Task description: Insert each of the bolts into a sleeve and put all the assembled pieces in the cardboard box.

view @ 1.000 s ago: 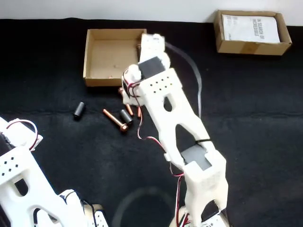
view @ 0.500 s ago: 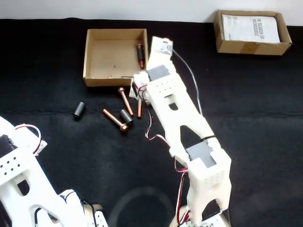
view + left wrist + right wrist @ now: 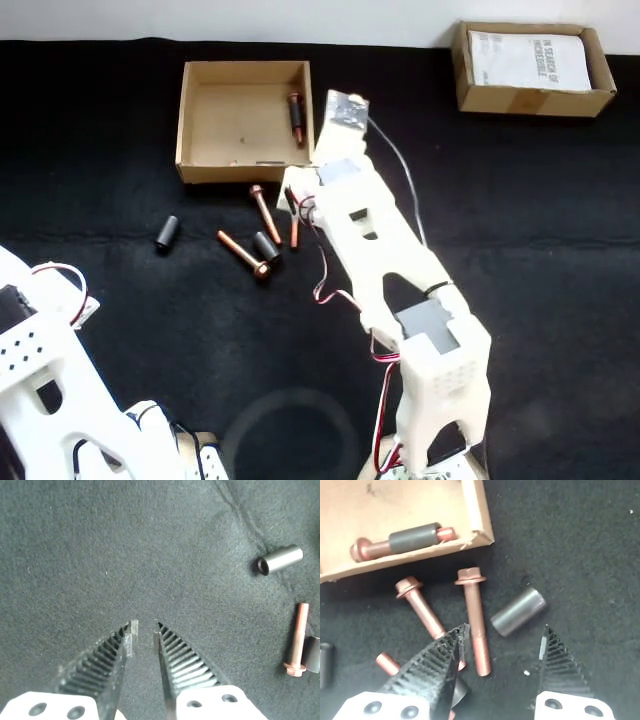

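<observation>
In the high view the right arm (image 3: 370,240) covers its own gripper and part of the half-covered bolt (image 3: 294,232), which lies just near of the near right corner of the cardboard box (image 3: 200,165). The covered sleeve (image 3: 519,611), just right of that bolt, lies under the arm. The right wrist view shows it plainly, tilted and apart from the bolt. The right gripper (image 3: 505,630) hangs above these 2 with its jaws spread wide and nothing between them. The same view cuts off the left sleeve (image 3: 166,231) at its edge.

The cardboard box, far and left of centre, holds 1 assembled piece (image 3: 296,115), a copper bolt through a dark sleeve, lying along its right wall. The second box (image 3: 530,98), far right, holds a printed sheet (image 3: 530,58).

On the black cloth (image 3: 520,250) near of the cardboard box, the second bolt (image 3: 265,213) lies just left of the half-covered one. The third bolt (image 3: 243,253) has its head just beside the middle sleeve (image 3: 266,246). The left sleeve lies well apart, further left.

The left arm (image 3: 45,390) sits at the near left corner. The left gripper (image 3: 145,627) is over bare cloth, its jaws a narrow gap apart and empty.
</observation>
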You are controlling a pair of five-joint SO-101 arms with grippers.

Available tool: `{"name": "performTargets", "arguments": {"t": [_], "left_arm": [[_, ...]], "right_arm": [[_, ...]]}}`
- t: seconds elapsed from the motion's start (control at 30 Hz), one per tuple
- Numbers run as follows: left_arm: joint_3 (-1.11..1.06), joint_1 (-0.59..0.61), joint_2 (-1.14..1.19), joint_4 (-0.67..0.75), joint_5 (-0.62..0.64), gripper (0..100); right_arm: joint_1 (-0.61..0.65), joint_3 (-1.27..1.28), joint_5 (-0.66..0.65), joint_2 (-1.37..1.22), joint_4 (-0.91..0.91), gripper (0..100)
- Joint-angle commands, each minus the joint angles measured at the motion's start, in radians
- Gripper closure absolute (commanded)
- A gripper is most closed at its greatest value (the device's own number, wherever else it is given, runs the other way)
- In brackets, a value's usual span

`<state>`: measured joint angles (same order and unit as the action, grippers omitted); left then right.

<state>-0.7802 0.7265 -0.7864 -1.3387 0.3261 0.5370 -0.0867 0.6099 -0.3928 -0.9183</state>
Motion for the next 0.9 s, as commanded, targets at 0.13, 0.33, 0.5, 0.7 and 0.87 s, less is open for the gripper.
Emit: {"name": "performTargets", "arguments": {"t": [0.13,0.33,0.5,0.7,0.87], "left_arm": [[0.004,0.004,-0.004,0.012,-0.008,92],[-0.048,0.005,-0.004,0.094,-0.008,92],[-0.148,0.007,-0.005,0.184,-0.008,92],[-0.159,0.007,-0.005,0.190,-0.008,92],[-0.163,0.007,-0.005,0.218,-0.008,92]], "right_arm": [[-0.030,0.085,0.006,0.068,0.084,78.9],[-0.030,0.130,0.006,0.036,0.087,78.9],[-0.031,0.111,0.000,-0.051,0.117,78.9],[-0.030,-0.028,-0.003,-0.102,0.125,78.9],[-0.031,-0.124,-0.049,-0.145,0.124,78.9]]}}
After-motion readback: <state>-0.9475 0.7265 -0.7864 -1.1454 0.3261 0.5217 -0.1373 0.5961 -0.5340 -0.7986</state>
